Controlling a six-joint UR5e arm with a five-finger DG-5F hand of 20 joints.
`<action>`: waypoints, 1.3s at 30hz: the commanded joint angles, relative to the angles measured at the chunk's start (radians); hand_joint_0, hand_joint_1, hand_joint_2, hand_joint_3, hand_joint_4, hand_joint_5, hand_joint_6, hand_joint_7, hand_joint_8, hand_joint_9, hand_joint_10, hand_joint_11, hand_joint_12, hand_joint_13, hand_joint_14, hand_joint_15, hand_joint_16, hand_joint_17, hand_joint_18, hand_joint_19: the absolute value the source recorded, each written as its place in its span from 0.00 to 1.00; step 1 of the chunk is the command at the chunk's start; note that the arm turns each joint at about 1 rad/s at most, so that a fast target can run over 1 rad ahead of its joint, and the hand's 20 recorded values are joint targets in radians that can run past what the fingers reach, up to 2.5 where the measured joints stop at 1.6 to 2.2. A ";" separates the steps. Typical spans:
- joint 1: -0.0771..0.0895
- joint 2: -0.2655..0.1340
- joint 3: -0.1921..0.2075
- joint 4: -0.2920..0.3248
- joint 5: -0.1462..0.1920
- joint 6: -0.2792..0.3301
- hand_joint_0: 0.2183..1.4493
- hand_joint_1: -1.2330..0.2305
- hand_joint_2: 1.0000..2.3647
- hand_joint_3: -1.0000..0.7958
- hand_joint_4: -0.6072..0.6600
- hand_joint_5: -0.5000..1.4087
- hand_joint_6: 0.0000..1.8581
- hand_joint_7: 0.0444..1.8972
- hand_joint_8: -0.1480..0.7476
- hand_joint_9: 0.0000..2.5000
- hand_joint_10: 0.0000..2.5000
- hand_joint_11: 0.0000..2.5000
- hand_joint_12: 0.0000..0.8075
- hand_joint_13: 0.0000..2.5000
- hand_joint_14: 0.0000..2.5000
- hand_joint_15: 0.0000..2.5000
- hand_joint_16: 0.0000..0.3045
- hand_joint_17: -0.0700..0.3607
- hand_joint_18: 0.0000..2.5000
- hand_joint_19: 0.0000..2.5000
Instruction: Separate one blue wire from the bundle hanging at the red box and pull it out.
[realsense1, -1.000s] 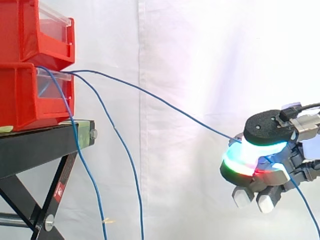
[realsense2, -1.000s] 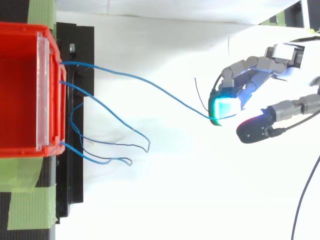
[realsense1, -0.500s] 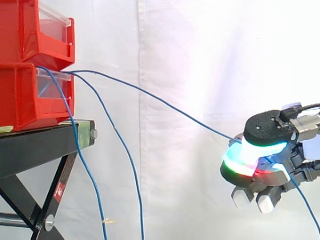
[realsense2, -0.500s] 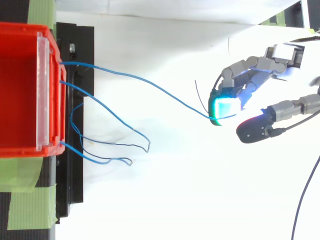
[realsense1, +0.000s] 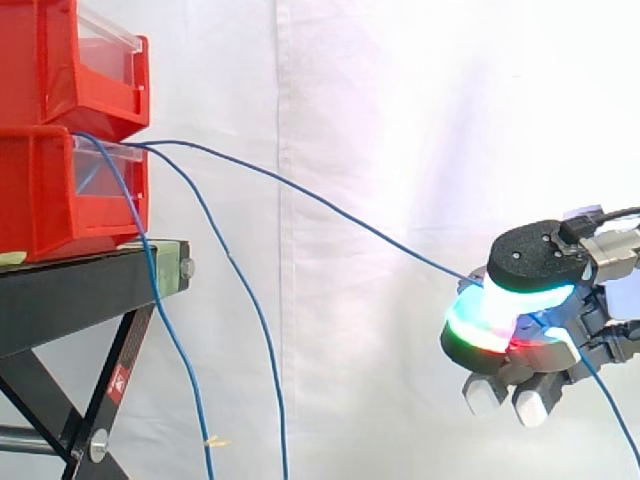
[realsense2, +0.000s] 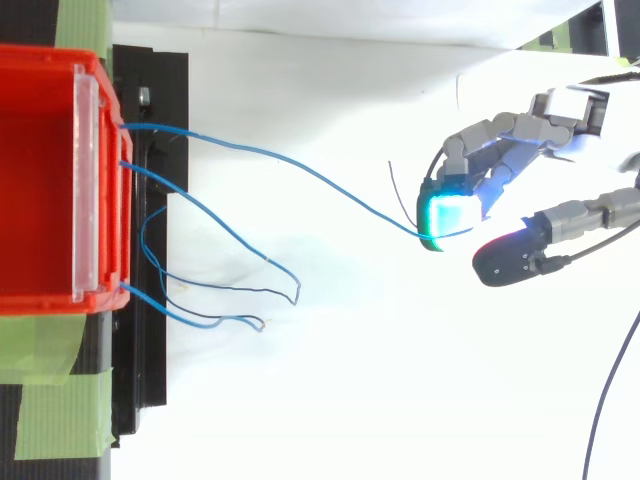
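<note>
Pinching one blue wire (realsense1: 330, 209) in the hand (realsense1: 535, 260), drawn well away from the red box (realsense1: 60, 190); next, pulling away until its end slips free.

open room right of the red bins (realsense1: 60, 130), crossed by slack blue wires (realsense1: 330, 209).

The hand (realsense1: 560, 345) is built of grey metal links with darker joints, and its fingers (realsense2: 500, 135) look slim and segmented from above. Its pads (realsense2: 447, 214) are thick and rounded, glowing cyan and white with a green rim, one of them edged in red. One pad has a black, disc-like back (realsense1: 537, 256) dotted with small holes, and others are plain grey-white.
</note>
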 joint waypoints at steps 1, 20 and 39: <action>0.000 0.000 0.000 0.000 0.000 0.000 0.32 0.32 0.02 0.56 0.60 0.18 0.43 0.71 0.52 0.36 0.01 0.54 0.47 0.19 0.01 0.25 0.17 0.43 0.19 0.28; 0.000 0.000 0.000 0.002 0.000 0.000 0.32 0.32 0.02 0.56 0.60 0.18 0.43 0.71 0.52 0.36 0.01 0.54 0.47 0.19 0.01 0.25 0.16 0.42 0.19 0.28; 0.000 0.000 0.000 0.000 0.000 0.000 0.32 0.32 0.02 0.56 0.60 0.18 0.43 0.71 0.53 0.36 0.01 0.54 0.46 0.19 0.01 0.25 0.16 0.42 0.19 0.28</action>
